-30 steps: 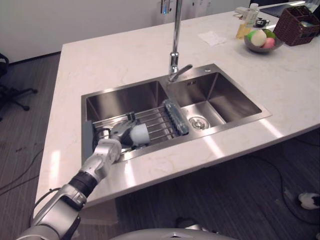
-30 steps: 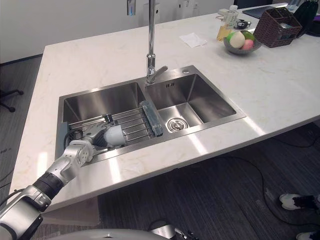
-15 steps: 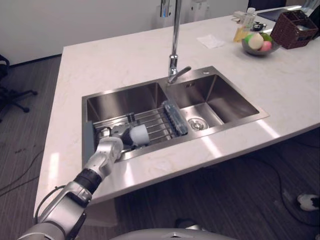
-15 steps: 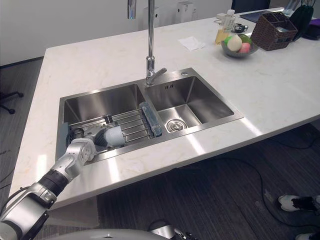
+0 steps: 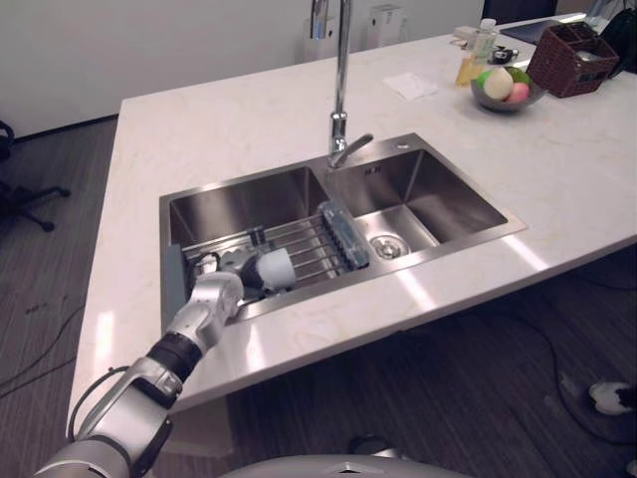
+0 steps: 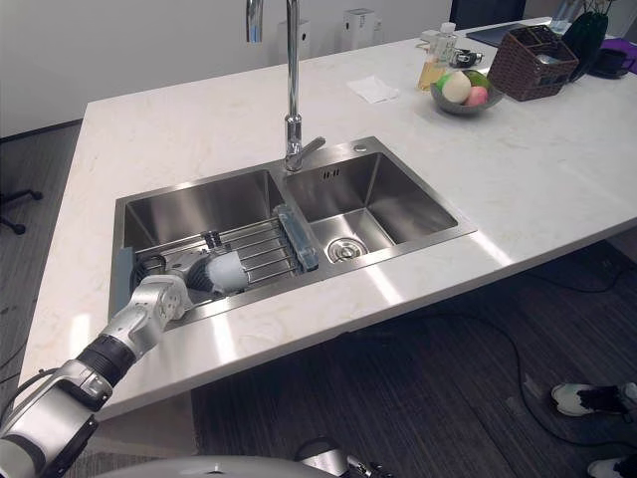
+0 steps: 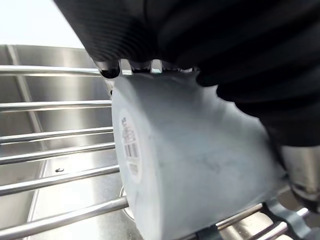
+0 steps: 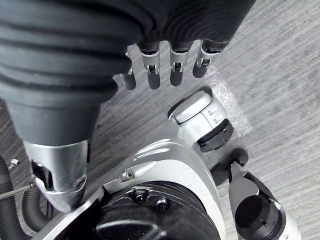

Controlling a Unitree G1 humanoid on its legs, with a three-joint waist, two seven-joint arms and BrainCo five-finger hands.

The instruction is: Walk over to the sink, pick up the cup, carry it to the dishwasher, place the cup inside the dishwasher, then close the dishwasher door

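One cup [image 5: 276,269], one wire rack [image 5: 304,249], one tap [image 5: 341,80]. Two sink basins [image 5: 244,204]. One fruit bowl [image 5: 501,101], one wicker basket [image 5: 577,60], one paper napkin [image 5: 410,85]

Left arm [image 5: 202,317] silver-grey, black-banded; right hand [image 8: 70,55] dark, ribbed; fingers [image 8: 176,67] silver, dark-tipped

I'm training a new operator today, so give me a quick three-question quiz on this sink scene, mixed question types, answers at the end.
1. True or false: the cup lies in the right basin of the sink.
2. What is directly beneath the cup? A) a wire rack B) a folded towel C) a plate
3. Fill in: the robot's ___ hand is closed round the cup.

Key
1. False, it is in the left basin.
2. A
3. Left: the left hand grips the cup, which lies on its side.
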